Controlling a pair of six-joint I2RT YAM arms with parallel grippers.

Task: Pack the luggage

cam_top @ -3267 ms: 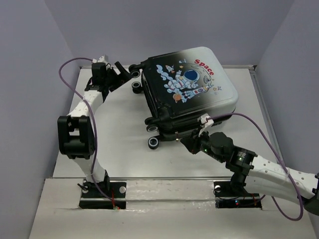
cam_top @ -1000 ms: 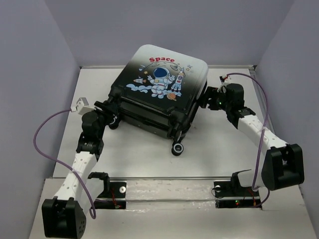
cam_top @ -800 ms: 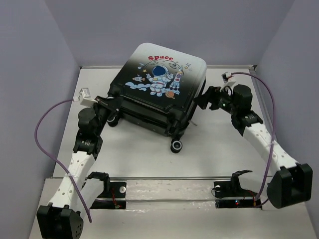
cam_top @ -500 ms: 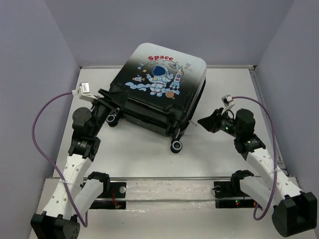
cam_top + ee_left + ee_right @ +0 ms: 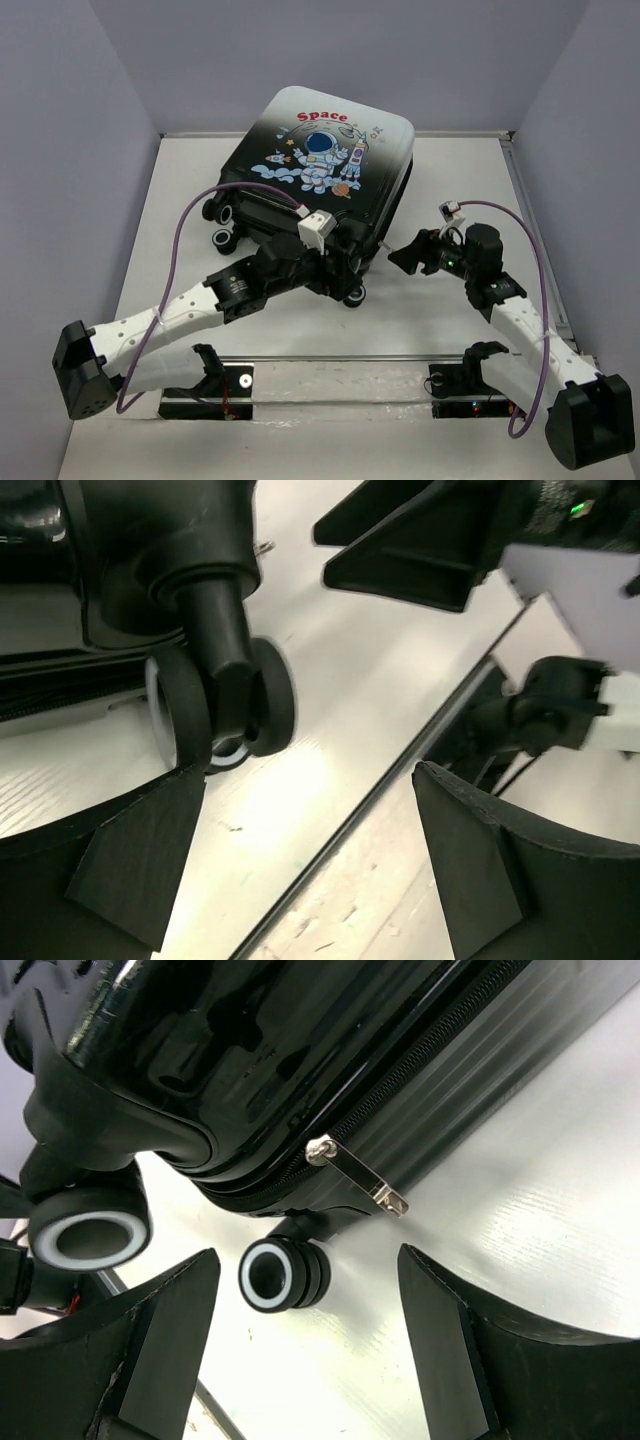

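The luggage [image 5: 325, 170] lies shut on the white table, astronaut print facing up, its black wheeled end toward me. My left gripper [image 5: 345, 272] reaches across from the left to the near right corner and stands open just above a wheel [image 5: 352, 296]. In the left wrist view that wheel [image 5: 215, 705] sits ahead of the left gripper [image 5: 310, 855], which holds nothing. My right gripper [image 5: 405, 255] is open and points left at the same corner. In the right wrist view the right gripper [image 5: 305, 1345] frames a wheel [image 5: 282, 1273], with the zipper pull [image 5: 360, 1175] hanging from the black shell [image 5: 300, 1060].
The table's front rail [image 5: 350, 357] runs just before the arm bases. Purple-grey walls [image 5: 80, 150] close in the left, right and back sides. The left arm's purple cable [image 5: 185, 225] loops over the table left of the luggage.
The left arm has swung from the luggage's left side across to its near right corner, jaws wide open. The right gripper has edged slightly toward the luggage. The luggage has stayed put.
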